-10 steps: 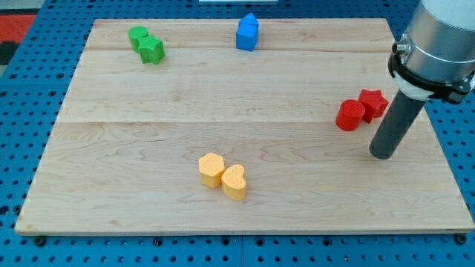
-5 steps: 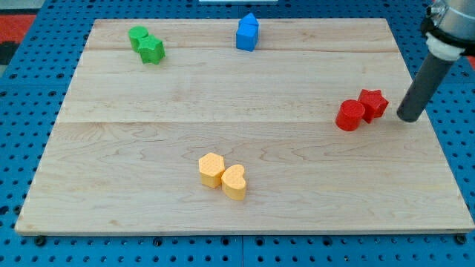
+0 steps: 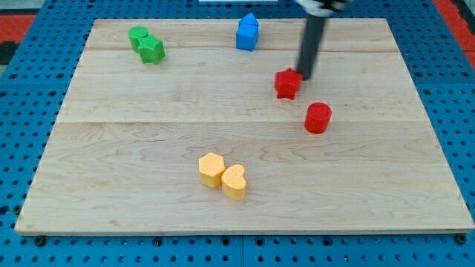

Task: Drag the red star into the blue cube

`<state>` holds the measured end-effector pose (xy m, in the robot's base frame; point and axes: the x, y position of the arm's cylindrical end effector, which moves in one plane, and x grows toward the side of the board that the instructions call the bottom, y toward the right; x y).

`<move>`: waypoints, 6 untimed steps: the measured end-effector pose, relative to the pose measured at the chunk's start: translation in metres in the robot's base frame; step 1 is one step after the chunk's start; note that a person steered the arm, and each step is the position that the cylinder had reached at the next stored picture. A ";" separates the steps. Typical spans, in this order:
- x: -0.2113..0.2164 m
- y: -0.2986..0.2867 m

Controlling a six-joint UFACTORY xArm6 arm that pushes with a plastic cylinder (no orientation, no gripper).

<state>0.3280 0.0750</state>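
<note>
The red star point(image 3: 288, 83) lies right of the board's centre, toward the view's top. My tip point(image 3: 305, 76) stands just to its right, touching or nearly touching its upper right side. The blue cube point(image 3: 247, 33) sits near the top edge, up and to the left of the star, with a clear gap between them. The rod runs up out of the view's top.
A red cylinder point(image 3: 318, 117) stands below and right of the star. A green pair of blocks point(image 3: 147, 44) sits at the top left. Two yellow blocks point(image 3: 223, 175), one a heart, lie touching at the bottom centre. The wooden board point(image 3: 111, 148) rests on a blue pegboard.
My tip swept from the right edge to the left and up. The red star slid left and up, away from the red cylinder. The cylinder shifted left and slightly down.
</note>
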 end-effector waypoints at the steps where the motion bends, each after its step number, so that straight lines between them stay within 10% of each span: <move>1: -0.004 -0.023; 2: 0.004 0.053; 3: 0.056 0.031; 6: -0.013 -0.134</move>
<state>0.3149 -0.0595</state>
